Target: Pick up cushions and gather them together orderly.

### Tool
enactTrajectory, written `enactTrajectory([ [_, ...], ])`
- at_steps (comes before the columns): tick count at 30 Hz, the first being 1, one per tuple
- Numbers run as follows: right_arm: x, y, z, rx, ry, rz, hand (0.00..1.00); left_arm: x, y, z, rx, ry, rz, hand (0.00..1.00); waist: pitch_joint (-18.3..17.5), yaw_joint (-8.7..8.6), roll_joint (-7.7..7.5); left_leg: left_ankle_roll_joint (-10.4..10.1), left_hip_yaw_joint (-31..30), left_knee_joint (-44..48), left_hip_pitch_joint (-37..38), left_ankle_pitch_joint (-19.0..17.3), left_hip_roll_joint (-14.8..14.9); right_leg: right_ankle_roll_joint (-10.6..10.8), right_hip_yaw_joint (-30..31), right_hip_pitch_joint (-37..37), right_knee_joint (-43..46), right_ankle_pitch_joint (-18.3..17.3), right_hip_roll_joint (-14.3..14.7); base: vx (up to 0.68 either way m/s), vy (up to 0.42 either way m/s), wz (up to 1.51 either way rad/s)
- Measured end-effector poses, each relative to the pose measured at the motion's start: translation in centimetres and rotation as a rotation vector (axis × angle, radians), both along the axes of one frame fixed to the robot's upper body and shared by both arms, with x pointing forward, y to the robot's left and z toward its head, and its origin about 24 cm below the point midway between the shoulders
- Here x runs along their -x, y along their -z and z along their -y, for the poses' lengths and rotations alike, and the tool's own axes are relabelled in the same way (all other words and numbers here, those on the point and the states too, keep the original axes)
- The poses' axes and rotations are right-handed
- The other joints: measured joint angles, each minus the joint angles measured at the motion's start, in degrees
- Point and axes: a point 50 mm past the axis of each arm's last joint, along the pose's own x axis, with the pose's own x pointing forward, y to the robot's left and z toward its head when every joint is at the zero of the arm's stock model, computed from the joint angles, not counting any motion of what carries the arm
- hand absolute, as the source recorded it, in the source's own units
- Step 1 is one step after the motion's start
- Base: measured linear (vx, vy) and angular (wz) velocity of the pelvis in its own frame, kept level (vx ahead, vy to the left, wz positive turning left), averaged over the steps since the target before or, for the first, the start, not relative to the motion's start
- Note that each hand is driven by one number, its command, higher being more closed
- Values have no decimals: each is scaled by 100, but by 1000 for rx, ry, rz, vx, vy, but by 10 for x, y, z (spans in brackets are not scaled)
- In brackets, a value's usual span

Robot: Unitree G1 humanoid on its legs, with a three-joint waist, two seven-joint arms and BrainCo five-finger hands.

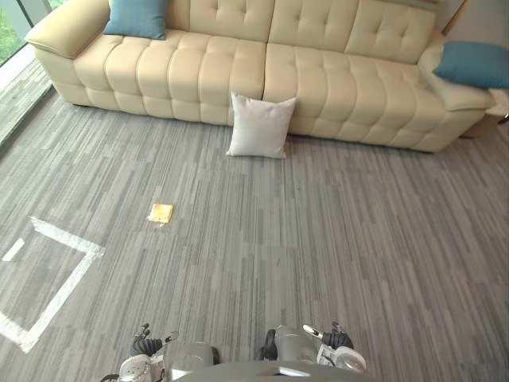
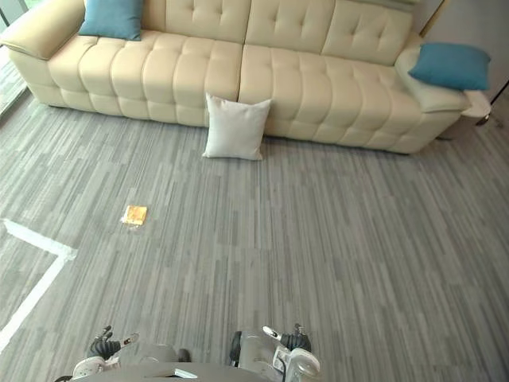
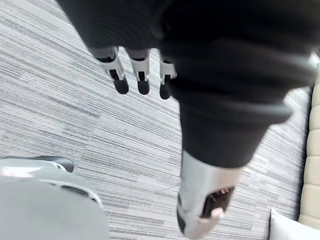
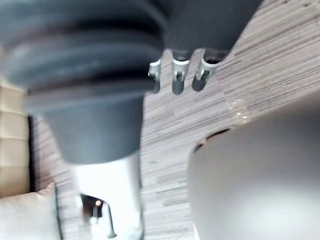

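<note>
The white cushion [image 1: 261,126] stood on the grey floor [image 1: 334,247] at 12 o'clock from the robot. It leaned on the front of the big cream sofa [image 1: 334,72]. A blue cushion [image 1: 137,17] sat up on the sofa seat at 11 o'clock, next to the sofa's arm at that end. A second blue cushion [image 1: 475,64] lay on the sofa's other arm at 1 o'clock, well apart from the other two (so the three cushions were spread out). A small yellow thing [image 1: 161,212] lay flat on the floor, also at 11 o'clock but nearer to the robot. White tape lines [image 1: 67,239] crossed the floor at 10 o'clock. The left hand [image 1: 145,347] hung low at 10 o'clock and the right hand [image 1: 334,341] at 2 o'clock, both close to the robot. The left hand's fingers [image 3: 141,75] were straight and loose, and so were the right hand's fingers [image 4: 177,80]. Each hand held nothing.
</note>
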Motion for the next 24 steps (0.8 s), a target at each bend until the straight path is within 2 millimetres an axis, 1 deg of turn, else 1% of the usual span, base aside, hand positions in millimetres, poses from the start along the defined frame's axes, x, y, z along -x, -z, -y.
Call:
enactTrajectory([
  [1, 2, 1, -2, -8, 5, -6, 0, -1, 0, 0, -5, 15, 1, 0, -9, -55, -73, -167, -129, -36, 265, -33, -44, -297, 211, 56, -657, 682, 56, 731, -170, 52],
  [2, 2, 1, -1, -12, 12, -2, 0, -1, 0, 3, 3, 12, -1, 0, -9, -77, -70, -244, -175, -28, 393, -70, -1, -747, 244, 126, -579, 1239, 75, 746, -206, 28],
  [3, -9, -4, 2, -8, 6, 33, 0, -6, 0, 11, 29, 6, 10, 0, 67, -54, 204, -466, -151, 219, 423, 42, 244, -814, 114, 123, -81, 767, 165, 838, -279, 16],
  [4, -11, -5, 2, -8, 0, 44, 0, -11, -2, 13, 41, -13, 28, 0, 84, -90, 235, -570, -144, 754, 238, 396, 277, -844, 74, 183, 175, 404, 142, 684, -234, 10],
  [5, -11, -6, 2, -7, -3, 45, 0, -11, -2, 13, 44, -24, 30, 0, 86, -96, 237, -500, -141, 1194, 69, 635, 299, -843, 76, 303, 189, 256, 144, 655, -246, 22],
  [6, -12, -6, 1, -9, -6, 48, 0, -9, -1, 13, 52, -51, 30, 0, 98, -105, 242, -522, -195, 2269, -318, 1143, 409, -854, 95, 659, 41, 88, 190, 522, -183, 12],
  [7, -11, -6, 0, -11, -6, 46, 0, -8, -2, 12, 56, -64, 32, 0, 102, -114, 249, -583, -221, 2843, -503, 1163, 479, -853, 102, 881, -87, 49, 244, 752, -256, 16],
  [8, -10, -5, -3, -14, -19, 45, 0, -9, -3, 12, 59, -81, 43, 0, 121, -117, 246, -621, -182, 3864, -888, 1171, 617, -865, 139, 1379, -403, 36, 361, 696, -224, 11],
  [9, -10, -5, -8, -18, -38, 41, 0, -9, -4, 12, 66, -90, 56, 0, 145, -79, 219, -598, 31, 4654, -1203, 1157, 809, -864, 233, 1892, -718, 4, 463, 522, -159, 7],
  [10, -10, -4, -9, -22, -41, 41, 0, -10, -5, 12, 69, -94, 63, 0, 156, -52, 210, -542, 174, 4969, -1398, 1124, 918, -844, 265, 2148, -869, -32, 498, 448, -124, -7],
  [11, -11, -5, -12, -30, -40, 45, 0, -13, -7, 13, 71, -97, 78, 0, 163, 10, 201, -440, 391, 5338, -1760, 1024, 1062, -793, 386, 2480, -1076, -111, 554, 377, -82, -30],
  [12, -13, -5, -16, -44, -35, 52, 0, -17, -9, 13, 70, -96, 99, 0, 164, 106, 210, -363, 533, 5450, -2268, 859, 1156, -757, 502, 2768, -1328, -154, 611, 355, -60, -36],
  [13, -14, -5, -18, -50, -35, 53, 0, -19, -11, 12, 67, -96, 108, 0, 165, 143, 211, -316, 571, 5423, -2474, 796, 1169, -746, 544, 2857, -1423, -162, 624, 339, -23, -43],
  [14, -12, -4, -21, -61, -32, 49, 0, -22, -13, 10, 59, -97, 127, 0, 181, 195, 201, -213, 648, 5170, -2896, 626, 1171, -741, 647, 3083, -1616, -164, 640, 278, 4, -35],
  [15, -11, -3, -23, -67, -29, 44, 0, -23, -14, 8, 53, -96, 138, 0, 190, 216, 185, -140, 695, 4844, -3111, 522, 1144, -715, 714, 3256, -1746, -178, 637, 434, 53, -43],
  [16, -12, -3, -26, -77, -31, 48, 0, -24, -15, 7, 47, -94, 145, 0, 220, 253, 135, -108, 690, 4196, -3309, 445, 1068, -642, 829, 3486, -1869, -221, 612, 374, 86, -38],
  [17, -12, -3, -27, -80, -29, 49, 0, -25, -16, 6, 47, -95, 149, 0, 224, 279, 136, -99, 668, 3828, -3366, 435, 1020, -588, 892, 3589, -1907, -255, 580, 455, 147, -50],
  [18, -10, -2, -25, -78, -18, 46, 0, -26, -16, 6, 45, -95, 155, 0, 233, 319, 94, -161, 576, 2878, -3406, 507, 862, -459, 1011, 3782, -1990, -339, 481, 367, 178, -48],
  [19, -6, -1, -24, -74, -15, 35, 0, -26, -16, 7, 45, -95, 156, 0, 223, 331, 87, -177, 464, 2234, -3385, 669, 746, -349, 1078, 3858, -2010, -427, 427, 430, 253, -62],
  [20, -4, -1, -23, -72, -16, 32, 0, -24, -16, 7, 46, -97, 153, 0, 209, 333, 108, -97, 251, 1729, -3399, 949, 669, -204, 1201, 3959, -1983, -588, 367, 470, 337, -69],
  [21, -3, 0, -26, -80, -16, 27, 0, -20, -14, 5, 44, -103, 144, 0, 103, 353, 42, 29, 192, 1811, -3383, 1389, 579, -60, 1378, 3979, -1845, -799, 237, 446, 337, -73],
  [22, 5, 4, -28, -89, -9, 7, 0, -18, -14, 1, 34, -105, 142, 0, -2, 379, -47, 113, 253, 1926, -3364, 1400, 493, 37, 1507, 3941, -1682, -920, 94, 413, 288, -71],
  [23, 9, 5, -29, -92, -13, -6, 0, -17, -14, -3, 24, -105, 135, 0, -72, 428, -165, 126, 444, 2006, -3320, 1231, 473, 71, 1548, 3791, -1334, -963, -50, 427, 236, -59],
  [24, 9, 6, -33, -98, -25, -8, 0, -16, -13, -4, 22, -105, 129, 0, -92, 453, -222, 156, 568, 2002, -3238, 1107, 471, 81, 1562, 3608, -968, -960, -135, 495, 269, -67],
])
